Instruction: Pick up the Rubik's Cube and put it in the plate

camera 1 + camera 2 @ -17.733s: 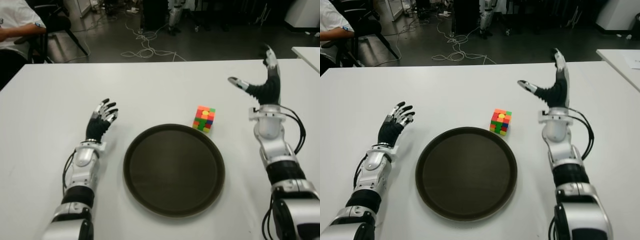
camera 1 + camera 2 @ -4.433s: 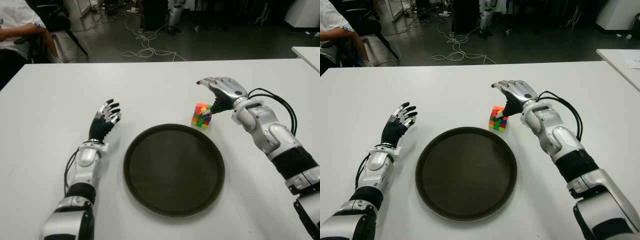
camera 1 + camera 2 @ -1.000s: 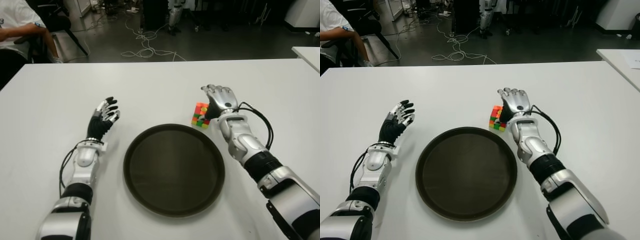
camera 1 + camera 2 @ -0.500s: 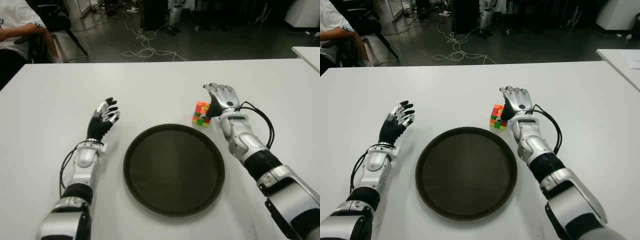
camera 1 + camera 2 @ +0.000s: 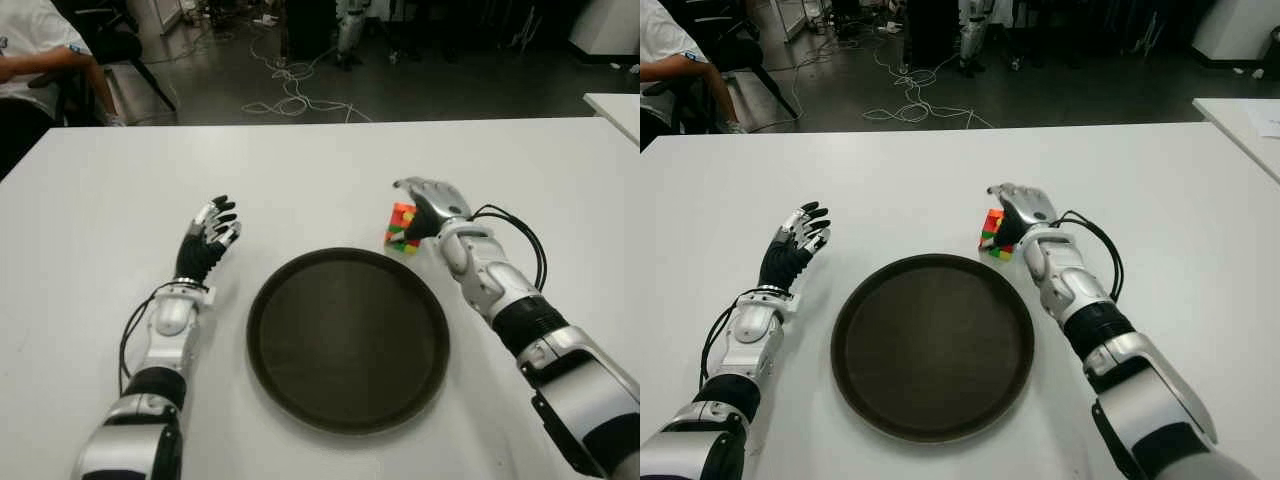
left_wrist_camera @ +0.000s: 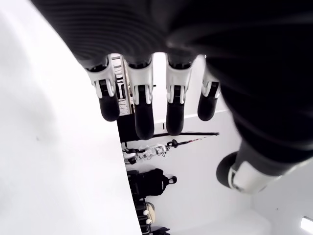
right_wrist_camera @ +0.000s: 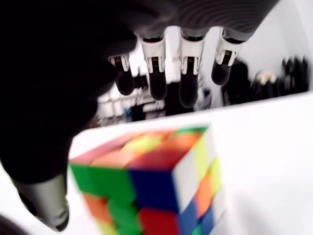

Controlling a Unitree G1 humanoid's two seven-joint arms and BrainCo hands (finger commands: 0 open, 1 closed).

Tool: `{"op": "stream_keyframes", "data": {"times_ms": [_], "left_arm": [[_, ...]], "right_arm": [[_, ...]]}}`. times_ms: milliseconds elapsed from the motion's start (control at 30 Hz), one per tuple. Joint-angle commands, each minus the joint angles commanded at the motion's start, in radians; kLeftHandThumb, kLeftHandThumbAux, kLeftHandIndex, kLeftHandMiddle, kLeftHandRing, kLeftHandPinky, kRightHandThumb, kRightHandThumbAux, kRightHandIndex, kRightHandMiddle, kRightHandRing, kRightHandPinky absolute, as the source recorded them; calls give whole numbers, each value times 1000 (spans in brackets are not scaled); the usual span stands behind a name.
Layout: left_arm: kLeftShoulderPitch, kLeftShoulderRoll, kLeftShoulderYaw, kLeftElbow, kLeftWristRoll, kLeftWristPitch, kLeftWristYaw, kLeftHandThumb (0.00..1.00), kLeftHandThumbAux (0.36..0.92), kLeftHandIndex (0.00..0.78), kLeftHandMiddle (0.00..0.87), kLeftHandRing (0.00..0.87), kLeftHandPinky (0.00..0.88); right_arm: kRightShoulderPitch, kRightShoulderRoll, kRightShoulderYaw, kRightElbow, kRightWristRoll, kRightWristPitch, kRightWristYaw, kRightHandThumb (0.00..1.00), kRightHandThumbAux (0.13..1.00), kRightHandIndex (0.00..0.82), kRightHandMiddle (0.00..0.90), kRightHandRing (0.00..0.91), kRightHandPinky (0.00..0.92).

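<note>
The Rubik's Cube (image 5: pixel 401 226) stands on the white table just past the far right rim of the dark round plate (image 5: pixel 348 340). My right hand (image 5: pixel 431 200) is against the cube's right side, palm arched over its top. In the right wrist view its fingers (image 7: pixel 157 83) reach out straight above the cube (image 7: pixel 156 191) and the thumb sits beside it, so the hand is open and not closed on it. My left hand (image 5: pixel 205 240) shows left of the plate, its fingers (image 6: pixel 142 110) relaxed and holding nothing.
The white table (image 5: pixel 300 170) runs wide around the plate. A second table's corner (image 5: pixel 615 105) shows at the far right. A seated person (image 5: pixel 25 60) and a chair are beyond the far left corner, with cables on the floor (image 5: pixel 290 95).
My right hand swung in from the right to the cube and has now tipped its fingers left over the cube's top. The cube shifted slightly away; the plate and left hand stayed put.
</note>
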Motion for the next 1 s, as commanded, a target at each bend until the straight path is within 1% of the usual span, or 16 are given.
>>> {"op": "stream_keyframes", "data": {"times_ms": [67, 200, 367, 533, 667, 767, 867, 933, 1000], "left_arm": [[0, 0, -2, 0, 4, 0, 1, 53, 599, 161, 184, 170, 157], [2, 0, -4, -3, 6, -1, 2, 57, 620, 165, 187, 174, 149], [3, -1, 1, -2, -5, -4, -10, 37, 620, 164, 189, 170, 130], [7, -4, 3, -12, -14, -1, -17, 35, 619, 170, 196, 177, 146], [9, -3, 3, -17, -17, 2, -24, 39, 638, 162, 191, 179, 156], [9, -2, 3, -20, -19, 5, -30, 28, 656, 141, 176, 169, 144], [12, -5, 6, -28, -25, 11, -38, 29, 666, 141, 173, 168, 147], [14, -8, 9, -32, -31, 16, -40, 37, 669, 149, 176, 171, 153], [16, -10, 11, -35, -35, 19, -39, 42, 661, 153, 178, 170, 144]], "right_arm": [[-2, 0, -2, 4, 4, -2, 5, 0, 718, 149, 172, 160, 113], [-4, 2, -5, 9, 8, -2, 9, 0, 711, 143, 167, 155, 111], [-16, 10, -9, 46, 16, -4, 1, 0, 706, 145, 164, 153, 112], [-30, 19, -9, 90, 25, -12, -9, 0, 706, 141, 158, 147, 104], [-41, 25, -9, 121, 33, -15, -19, 0, 709, 140, 154, 141, 98], [-50, 30, -10, 147, 37, -21, -27, 0, 708, 141, 153, 140, 98], [-60, 32, -10, 171, 38, -30, -35, 0, 712, 141, 152, 141, 99], [-65, 33, -8, 185, 36, -38, -43, 0, 715, 143, 153, 143, 102], [-68, 33, -7, 194, 35, -43, -47, 0, 719, 143, 151, 140, 99]]}}
